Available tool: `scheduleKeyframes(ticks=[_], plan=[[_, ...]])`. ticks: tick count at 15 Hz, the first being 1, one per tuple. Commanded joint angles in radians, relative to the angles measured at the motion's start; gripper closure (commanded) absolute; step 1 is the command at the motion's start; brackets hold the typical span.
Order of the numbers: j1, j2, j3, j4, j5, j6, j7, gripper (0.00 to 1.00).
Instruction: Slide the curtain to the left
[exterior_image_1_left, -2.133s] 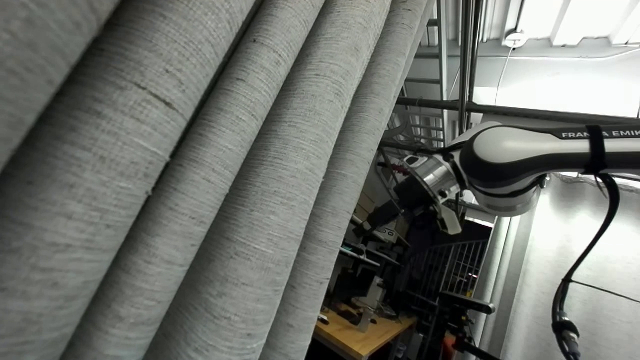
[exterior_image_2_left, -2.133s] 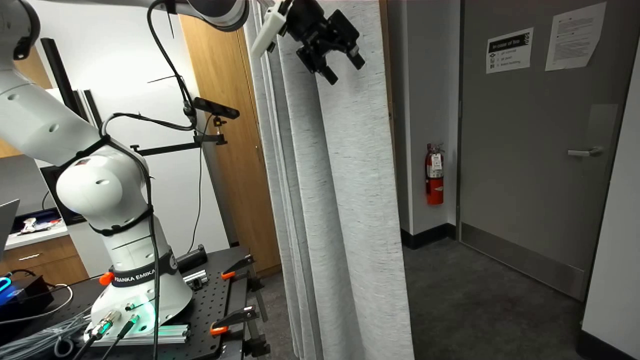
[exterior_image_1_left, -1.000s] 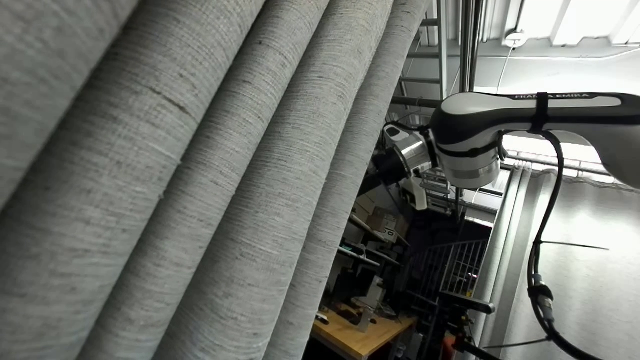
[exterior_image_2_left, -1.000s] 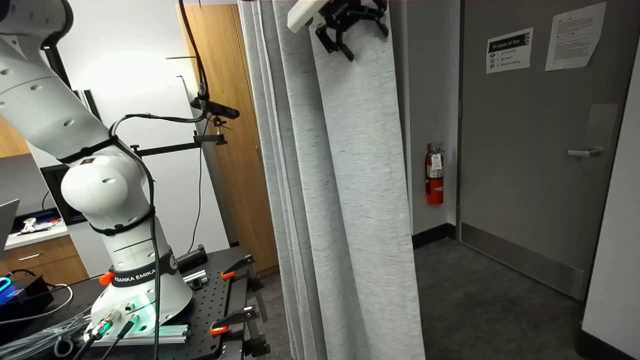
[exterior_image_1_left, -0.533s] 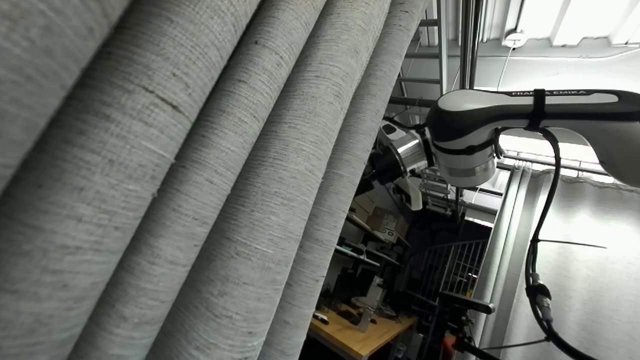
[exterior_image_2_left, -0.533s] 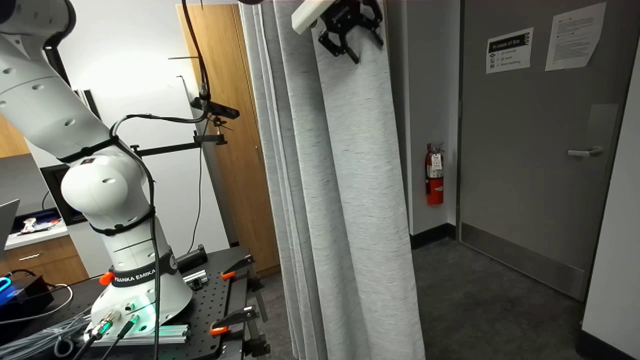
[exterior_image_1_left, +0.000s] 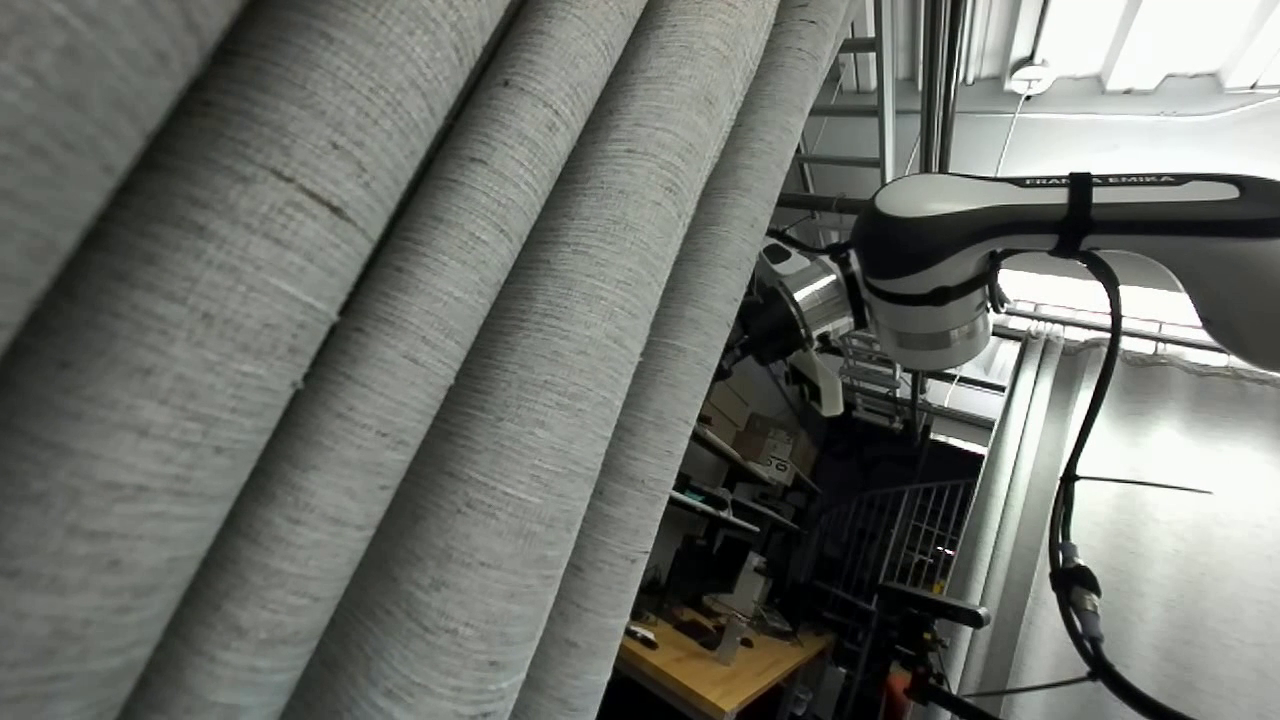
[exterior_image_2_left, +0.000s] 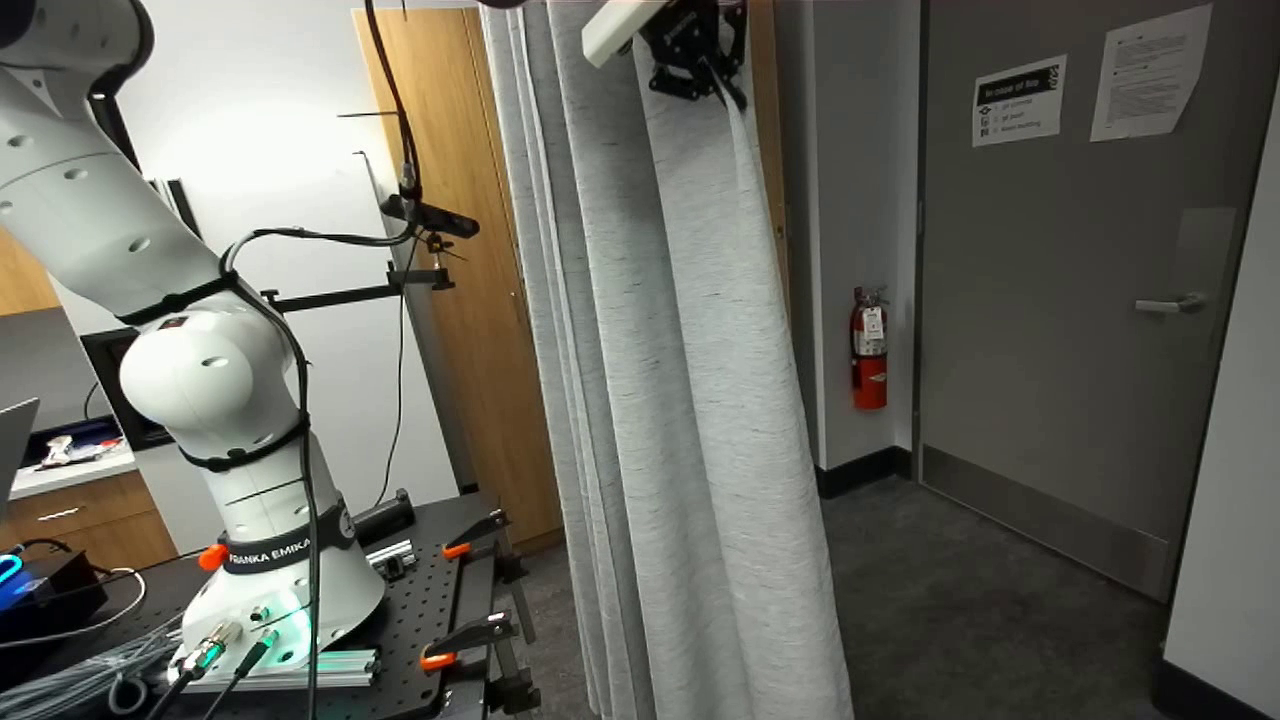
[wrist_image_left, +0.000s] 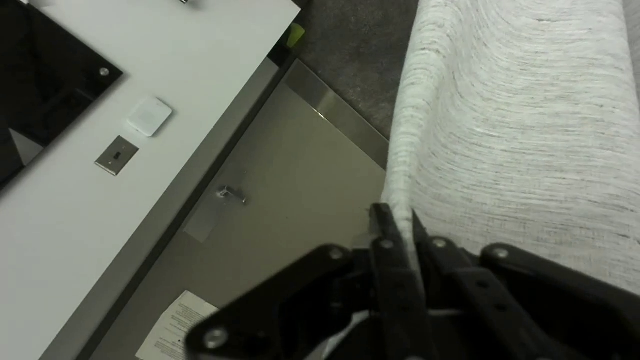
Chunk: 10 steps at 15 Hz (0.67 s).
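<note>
The curtain (exterior_image_2_left: 670, 360) is by far the largest thing, falling in broad vertical folds in both exterior views, its top out of frame. Its free edge (wrist_image_left: 410, 130) hangs on the side nearer the door (exterior_image_2_left: 1070, 290), well apart from it. The arm (exterior_image_2_left: 205, 360) reaches up and across to that edge, its far links cut off by the top of an exterior view. The gripper (wrist_image_left: 400, 215) is drawn narrow on the curtain: in the wrist view a strip of the edge runs between the fingers (wrist_image_left: 392, 290), and in an exterior view the cloth creases sharply just below them.

The step in hand looks to be the grasp, made or nearly so, with the slide yet to come. The next move calls for a firm pinch and for carrying the edge sideways and level, rather than tugging down. Which way counts as left is not certain; away from the door, the edge would likely bunch against the other folds. As the strip caught seems thin, a sudden pull could let it slip, so a steady start that lets the hidden top follow appears wiser.
</note>
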Motion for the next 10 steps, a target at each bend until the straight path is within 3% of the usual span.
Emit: scheduleKeyframes(ticks=[1,6,10], plan=[[-0.047,0.011,0.089,0.027,-0.015,0.049,0.161,1.0],[-0.107,0.025,0.221,0.025,-0.123,0.184,0.558,0.99],[-0.104,0.045,0.31,0.041,-0.284,0.206,0.825,0.99]])
